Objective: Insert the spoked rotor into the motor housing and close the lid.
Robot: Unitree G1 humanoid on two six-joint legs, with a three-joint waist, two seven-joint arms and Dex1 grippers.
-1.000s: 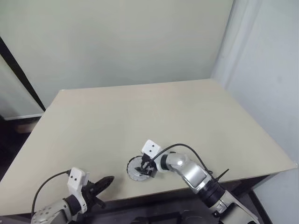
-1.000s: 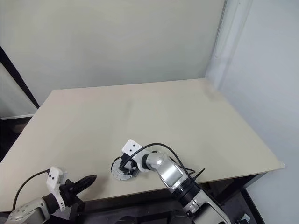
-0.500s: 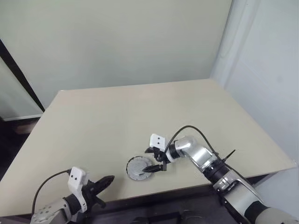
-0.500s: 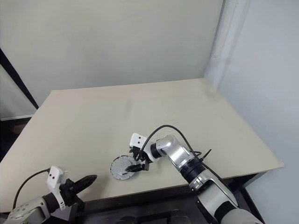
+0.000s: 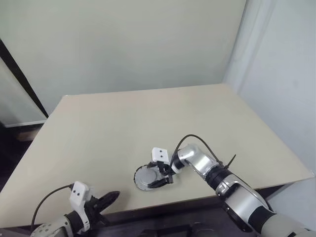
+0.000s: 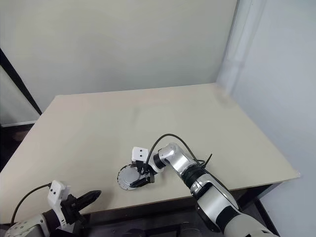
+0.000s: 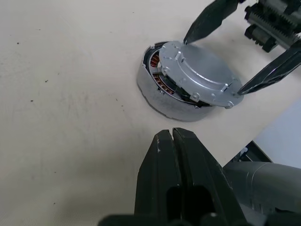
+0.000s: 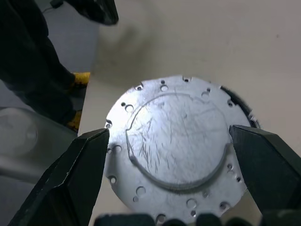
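Two fingers straddling the lid [image 7: 200, 75]
Right gripper [image 8: 169, 176] spread wide around it, probably to seat it on the motor housing [image 7: 162, 96] (left gripper [image 7: 175, 160] clenched, idle).

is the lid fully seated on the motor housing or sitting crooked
Crooked. The lid lies tilted and off-centre on the motor housing, leaving copper windings exposed on one side. The open right gripper straddles it.

Motor housing [image 5: 147, 178] on surface [image 5: 148, 123], near the front edge, about mid-width. Lid [image 7: 200, 75] sits on it, shifted off-centre, tilted. Right hand [image 5: 159, 176] straddles the lid. Left hand [image 5: 109, 198] at front edge, well left of housing.
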